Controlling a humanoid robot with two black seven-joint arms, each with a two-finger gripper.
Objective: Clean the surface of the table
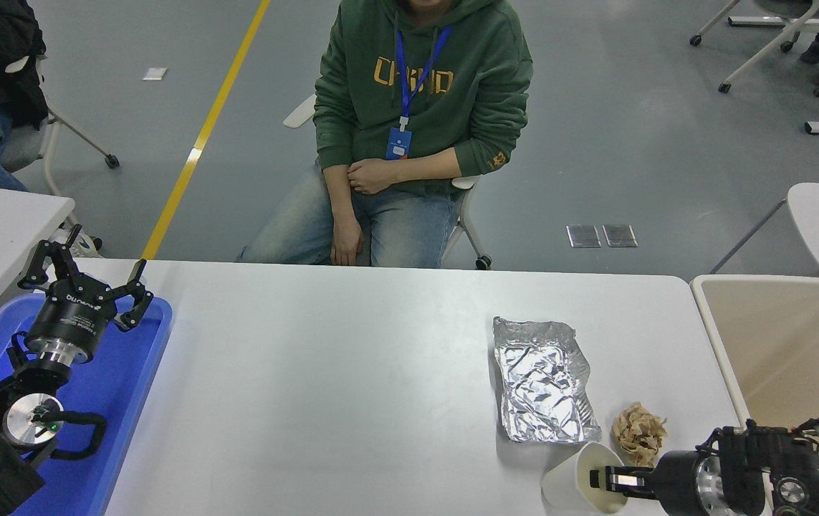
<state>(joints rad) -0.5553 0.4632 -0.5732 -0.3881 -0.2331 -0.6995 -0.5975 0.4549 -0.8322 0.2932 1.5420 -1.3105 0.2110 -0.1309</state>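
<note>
The right gripper (613,480) has one of its jaws inside the tipped paper cup (581,479), pinching its rim, on the surface (345,387).

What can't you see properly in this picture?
Head view:
- Inside of the paper cup: the right gripper reaches into its mouth, hiding its fingertips and any contents.
- Right arm: cut off by the bottom edge.
- Beige bin: cut off at the right edge.
- Crumpled brown paper: too small to identify.
</note>
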